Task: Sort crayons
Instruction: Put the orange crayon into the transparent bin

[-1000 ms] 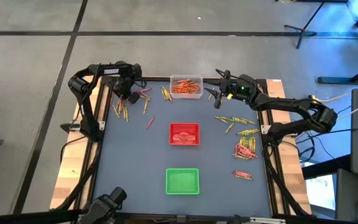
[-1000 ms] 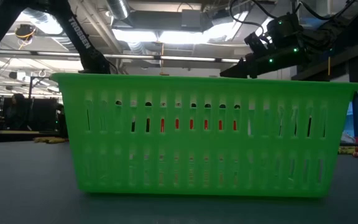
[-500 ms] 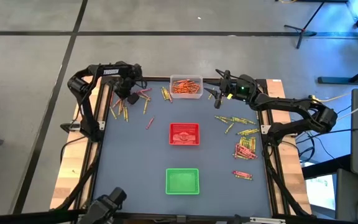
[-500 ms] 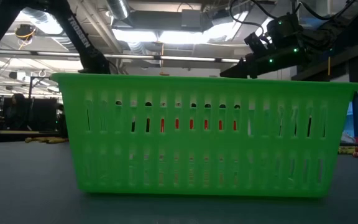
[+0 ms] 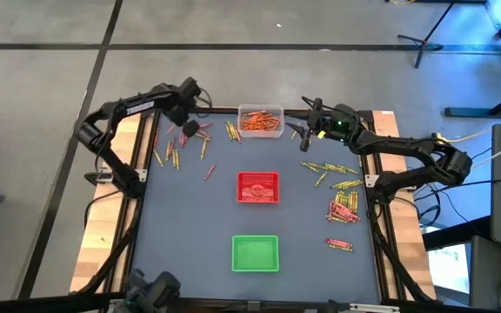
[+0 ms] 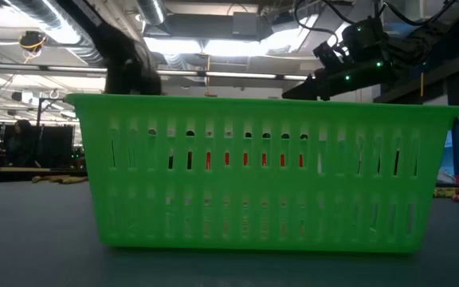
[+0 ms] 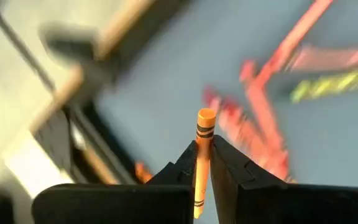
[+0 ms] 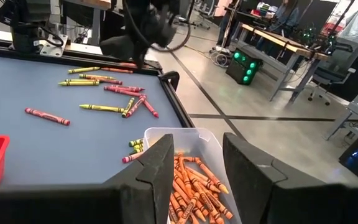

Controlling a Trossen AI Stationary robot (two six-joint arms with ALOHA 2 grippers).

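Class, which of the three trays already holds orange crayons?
The clear tray at the table's far edge; the red tray and green tray hold none.

My overhead camera looks down at a slant on the whole table (image 5: 181,226). My low camera sits at table-top height, close behind the green tray (image 6: 265,171), facing the room. My wrist cameras look forward past my fingers; the right one shares the clear tray (image 8: 188,140) with the overhead.
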